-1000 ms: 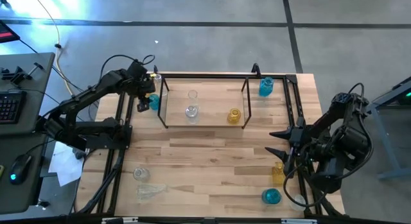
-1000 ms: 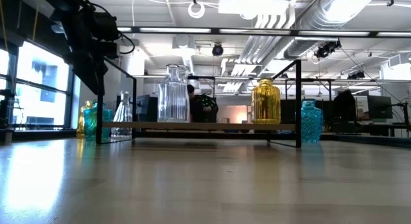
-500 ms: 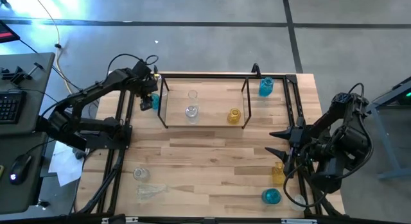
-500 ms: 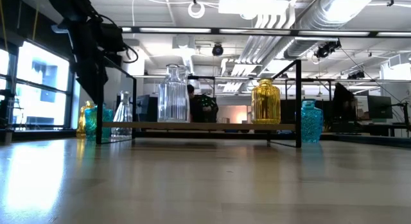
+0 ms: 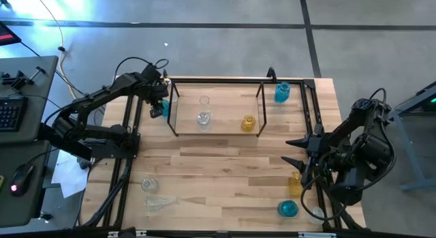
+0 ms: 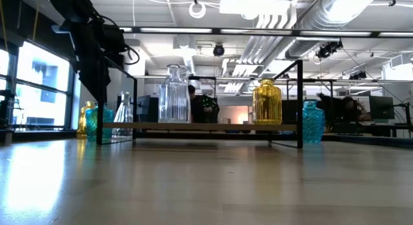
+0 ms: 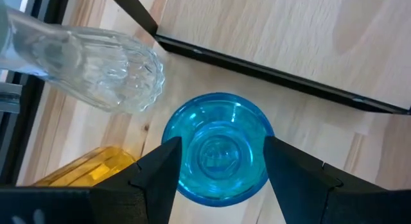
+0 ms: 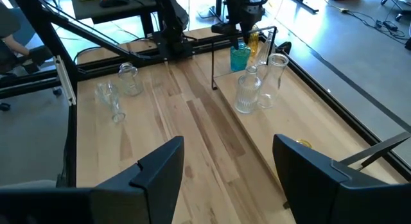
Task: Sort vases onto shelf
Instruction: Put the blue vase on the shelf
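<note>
- Vases stand scattered over the tabletop [image 5: 225, 163], and only some are inside the shelf [image 5: 216, 132]: a clear ribbed one [image 5: 203, 119], a second clear one behind it [image 5: 204, 100] and an amber one [image 5: 248, 123].
- Just outside the shelf's left end stands a blue vase [image 7: 218, 147], upright, with an amber vase [image 7: 87, 167] and a clear glass vase [image 7: 96, 67] close beside it.
- Left end effector [image 7: 221, 179] hangs directly over that blue vase, looking straight down into its round mouth; the fingers [image 7: 160, 176] stand apart, one on each side of the rim, and nothing is gripped yet.
- The vase's long axis runs vertically, in line with the approach, so the next move looks like a straight descent followed by a squeeze on the neck.
- The shelf rod lies just beside the vase, so a lift would need to clear it.
- Right end effector [image 5: 294, 151] waits at the tabletop's right edge, fingers spread and empty, well apart from the shelf.
- Near it sit an amber vase [image 5: 294, 183] and a blue one [image 5: 287, 209]; another blue vase [image 5: 282, 92] stands outside the shelf's right end, and two clear ones [image 5: 151, 195] lie at the near left.
</note>
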